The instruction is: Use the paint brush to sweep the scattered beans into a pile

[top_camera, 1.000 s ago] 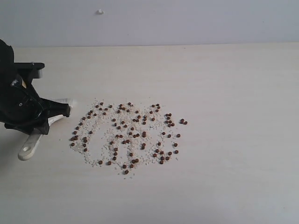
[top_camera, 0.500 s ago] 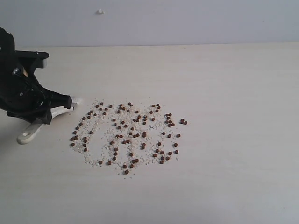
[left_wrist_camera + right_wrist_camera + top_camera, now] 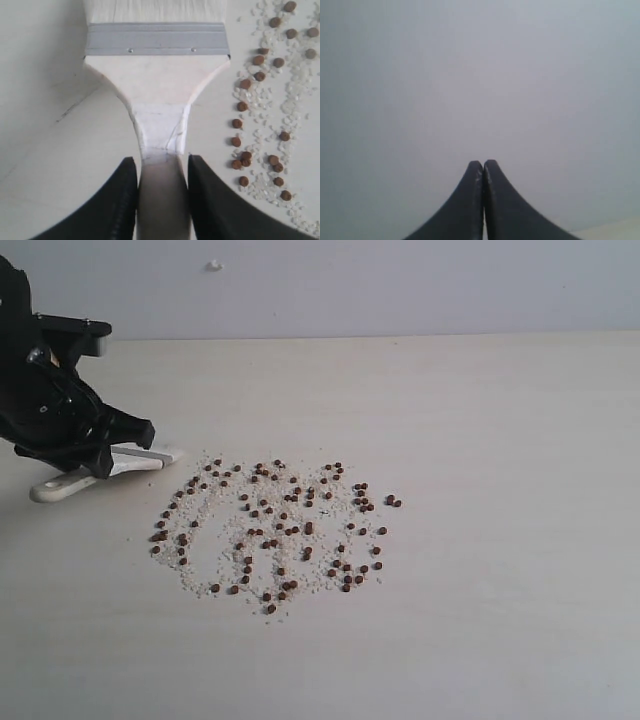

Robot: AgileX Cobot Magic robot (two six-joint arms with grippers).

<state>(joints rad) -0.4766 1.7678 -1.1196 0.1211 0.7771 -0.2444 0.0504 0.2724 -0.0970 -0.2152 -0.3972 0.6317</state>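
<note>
The left end effector (image 3: pixel 161 167) is clamped on the handle of the paint brush (image 3: pixel 156 80), at the left of the frame. Its bristles are just beside the beans (image 3: pixel 270 530), scattered mid-frame on the bench (image 3: pixel 500 420). The right end effector (image 3: pixel 483 170) is closed together, empty.

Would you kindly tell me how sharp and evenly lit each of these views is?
Exterior view: soft even light, beans crisp. Left wrist view: paint brush sharp, left gripper dark and blurred close up. Right wrist view: featureless grey, right gripper soft-edged.
</note>
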